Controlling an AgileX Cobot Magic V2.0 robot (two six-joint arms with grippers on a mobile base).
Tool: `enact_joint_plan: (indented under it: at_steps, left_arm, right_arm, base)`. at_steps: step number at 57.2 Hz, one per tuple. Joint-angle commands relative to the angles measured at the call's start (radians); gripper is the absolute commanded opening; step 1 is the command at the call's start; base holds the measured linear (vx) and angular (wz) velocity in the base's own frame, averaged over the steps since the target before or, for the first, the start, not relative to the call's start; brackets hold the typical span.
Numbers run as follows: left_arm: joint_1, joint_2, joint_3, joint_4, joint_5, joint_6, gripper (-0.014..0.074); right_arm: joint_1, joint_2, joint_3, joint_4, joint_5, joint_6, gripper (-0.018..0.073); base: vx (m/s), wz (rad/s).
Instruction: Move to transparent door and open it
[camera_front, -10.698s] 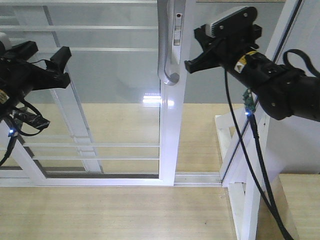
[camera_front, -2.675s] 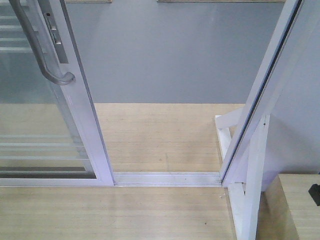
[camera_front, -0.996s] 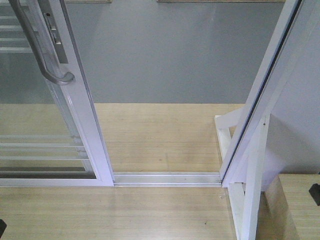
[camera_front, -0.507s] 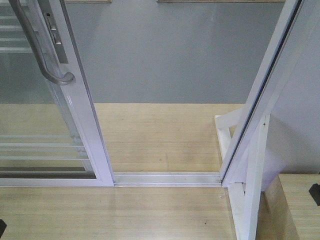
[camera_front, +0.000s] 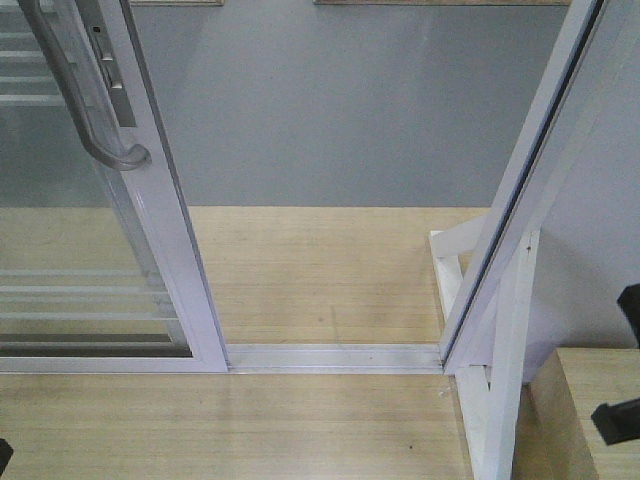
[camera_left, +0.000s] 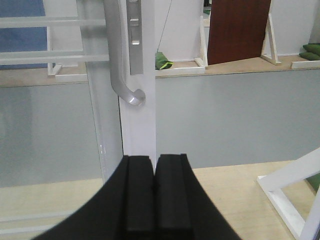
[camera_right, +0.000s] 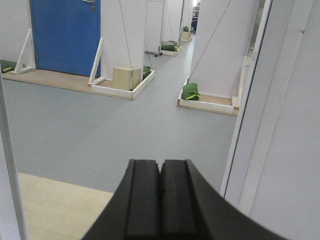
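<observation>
At the bottom of each wrist view, the matte black left end effector (camera_left: 154, 200) and right end effector (camera_right: 160, 200) are pressed together, empty. Beyond, upper left, stands the glossy white-framed transparent door (camera_front: 150, 200) with curved grey metal pull handle (camera_front: 85, 110), slid aside above pale wooden floor (camera_front: 320, 280).

Your left gripper (camera_left: 154, 200) and right gripper (camera_right: 160, 205) are matte black, each with two flat, ribbed fingers.

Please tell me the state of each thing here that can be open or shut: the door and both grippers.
transparent door: slid open to the left, doorway clear
pull handle: free, nothing gripping it
left gripper: shut, empty, facing the door stile
right gripper: shut, empty, facing the open doorway
</observation>
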Motion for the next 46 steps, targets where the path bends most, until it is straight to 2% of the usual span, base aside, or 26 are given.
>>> enact_joint_plan:
  at_steps: [1, 3, 4, 9, 13, 26, 46]
  left_arm:
    - [-0.005, -0.013, 0.011, 0.000, -0.087, 0.000, 0.0000]
    - [-0.005, -0.013, 0.011, 0.000, -0.087, 0.000, 0.0000]
    - [-0.005, -0.013, 0.011, 0.000, -0.087, 0.000, 0.0000]
    - [-0.005, -0.013, 0.011, 0.000, -0.087, 0.000, 0.0000]
    - [-0.005, -0.015, 0.011, 0.000, -0.087, 0.000, 0.0000]
    - [-0.005, -0.015, 0.011, 0.000, -0.087, 0.000, 0.0000]
    - [-0.005, -0.015, 0.011, 0.000, -0.087, 0.000, 0.0000]
  right_arm:
    - [-0.002, -0.070, 0.072, 0.048, -0.122, -0.009, -0.0006]
    - [-0.004, -0.122, 0.098, 0.069, -0.109, -0.010, -0.0006]
    - [-0.004, -0.148, 0.095, 0.077, -0.047, -0.010, -0.0006]
    - [-0.009, -0.210, 0.093, 0.061, 0.045, -0.036, -0.0006]
    - [-0.031, -0.199, 0.093, 0.048, 0.054, -0.036, -0.0006]
    - [-0.177, -0.208, 0.093, 0.064, 0.062, -0.030, -0.0006]
    - [-0.179, -0.208, 0.093, 0.059, 0.084, -0.017, -0.0006]
  base:
    - [0.00, 0.00]
    - [0.00, 0.00]
    - [0.00, 0.00]
    - [0.00, 0.00]
    - [0.00, 0.00]
    - [0.00, 0.00]
    - [0.00, 0.00]
